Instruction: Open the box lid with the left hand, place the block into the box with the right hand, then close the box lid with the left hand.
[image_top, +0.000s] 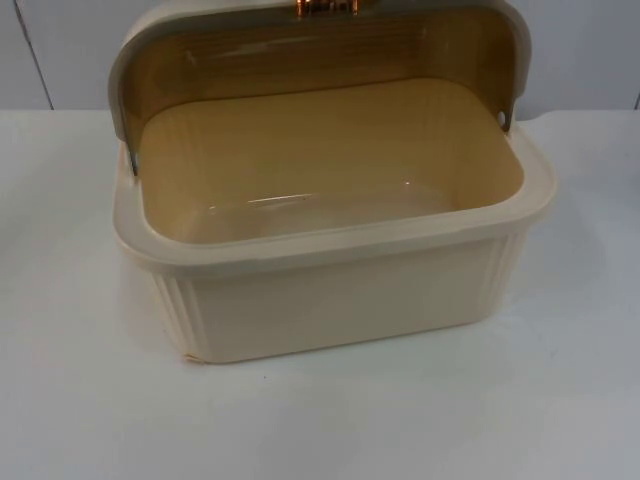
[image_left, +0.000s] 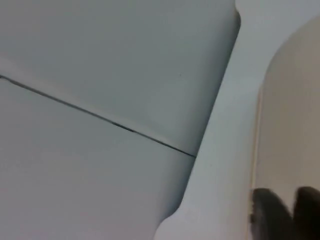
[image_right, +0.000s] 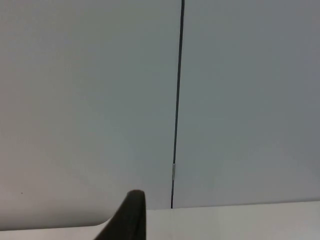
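A cream ribbed box stands in the middle of the white table in the top view. Its domed lid is swung up and back, with a copper handle on its far edge. Light glints off the smooth tan floor inside the box. In the left wrist view, my left gripper is close beside a curved cream surface of the box, with the grey wall behind. In the right wrist view, my right gripper hangs above the table's far edge, facing the wall.
The grey partition wall runs behind the box; a dark seam cuts through its panels. White table top stretches in front of the box and on both sides of it.
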